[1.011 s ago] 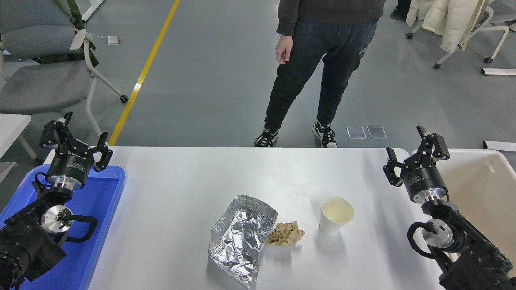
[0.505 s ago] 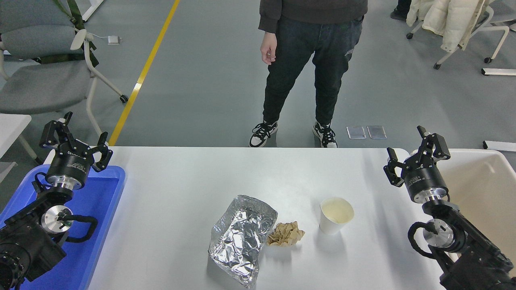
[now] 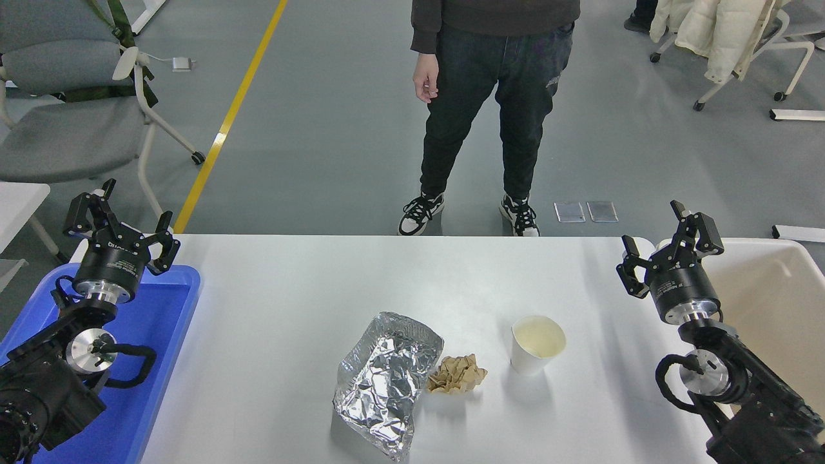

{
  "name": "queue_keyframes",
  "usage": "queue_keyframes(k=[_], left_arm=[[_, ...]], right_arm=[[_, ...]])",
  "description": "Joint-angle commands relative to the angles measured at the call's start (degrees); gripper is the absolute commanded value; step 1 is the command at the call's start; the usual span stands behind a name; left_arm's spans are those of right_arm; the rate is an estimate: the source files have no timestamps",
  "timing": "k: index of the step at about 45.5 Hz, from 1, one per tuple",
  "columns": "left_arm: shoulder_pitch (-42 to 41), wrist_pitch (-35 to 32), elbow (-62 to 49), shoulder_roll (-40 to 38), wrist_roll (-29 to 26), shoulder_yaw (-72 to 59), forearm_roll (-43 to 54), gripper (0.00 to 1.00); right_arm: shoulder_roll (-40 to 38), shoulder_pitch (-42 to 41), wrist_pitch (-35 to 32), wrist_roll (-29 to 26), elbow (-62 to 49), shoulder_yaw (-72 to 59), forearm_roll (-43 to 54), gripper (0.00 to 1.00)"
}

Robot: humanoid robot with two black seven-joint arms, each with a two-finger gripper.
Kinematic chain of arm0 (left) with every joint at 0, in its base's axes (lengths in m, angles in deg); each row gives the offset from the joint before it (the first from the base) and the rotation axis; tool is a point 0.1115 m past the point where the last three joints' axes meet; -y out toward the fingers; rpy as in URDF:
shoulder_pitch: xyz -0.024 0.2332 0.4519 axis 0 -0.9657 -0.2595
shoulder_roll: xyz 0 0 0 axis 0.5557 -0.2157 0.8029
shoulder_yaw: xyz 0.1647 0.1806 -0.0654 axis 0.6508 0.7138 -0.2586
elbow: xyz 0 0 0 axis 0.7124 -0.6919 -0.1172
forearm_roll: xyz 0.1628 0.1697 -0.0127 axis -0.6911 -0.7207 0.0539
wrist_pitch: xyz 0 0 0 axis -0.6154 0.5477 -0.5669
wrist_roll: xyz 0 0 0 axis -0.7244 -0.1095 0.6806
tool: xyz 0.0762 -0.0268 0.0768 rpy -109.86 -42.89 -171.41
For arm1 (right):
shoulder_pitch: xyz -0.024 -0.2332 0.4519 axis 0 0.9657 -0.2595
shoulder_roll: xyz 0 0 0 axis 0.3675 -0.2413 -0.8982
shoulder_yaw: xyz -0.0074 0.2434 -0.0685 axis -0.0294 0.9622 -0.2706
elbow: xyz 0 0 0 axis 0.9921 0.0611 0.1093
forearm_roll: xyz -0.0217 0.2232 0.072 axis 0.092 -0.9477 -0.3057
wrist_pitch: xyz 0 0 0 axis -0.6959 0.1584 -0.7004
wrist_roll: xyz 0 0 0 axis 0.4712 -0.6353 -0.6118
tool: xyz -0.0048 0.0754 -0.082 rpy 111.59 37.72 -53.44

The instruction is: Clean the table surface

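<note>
Right gripper [image 3: 667, 246] slightly rightward; person [image 3: 493, 109] shifted left.

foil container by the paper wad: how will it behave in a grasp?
The foil container looks thin and already creased, so it will probably crush rather than hold shape. Probably very light: a push may slide it across the table surface. It sits against the crumpled brown paper, which may get dragged along.

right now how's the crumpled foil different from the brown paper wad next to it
The crumpled foil is shiny silver; the brown paper wad is dull tan. The foil is much the larger, a partly flattened piece with a raised rim, while the wad is a small loose crumple. The foil reaches nearer the table surface's front edge than the wad does. Both are crumpled and lie side by side.
</note>
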Motion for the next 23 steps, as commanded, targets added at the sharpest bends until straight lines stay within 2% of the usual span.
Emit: queue_keyframes(k=[1, 17, 23], left_arm=[[0.0, 0.0, -0.09, 0.0, 0.0, 0.0, 0.0, 1.0], [0.0, 0.0, 0.0, 0.0, 0.0, 0.0, 0.0, 1.0], [0.0, 0.09, -0.09, 0.0, 0.0, 0.0, 0.0, 1.0]], right_arm=[[-0.15, -0.44, 0.18, 0.25, -0.15, 0.35, 0.02, 1.0], [0.03, 0.26, 0.27, -0.54, -0.15, 0.36, -0.07, 1.0], [-1.29, 0.62, -0.44, -3.96, 0.56, 0.0, -2.27, 1.0]])
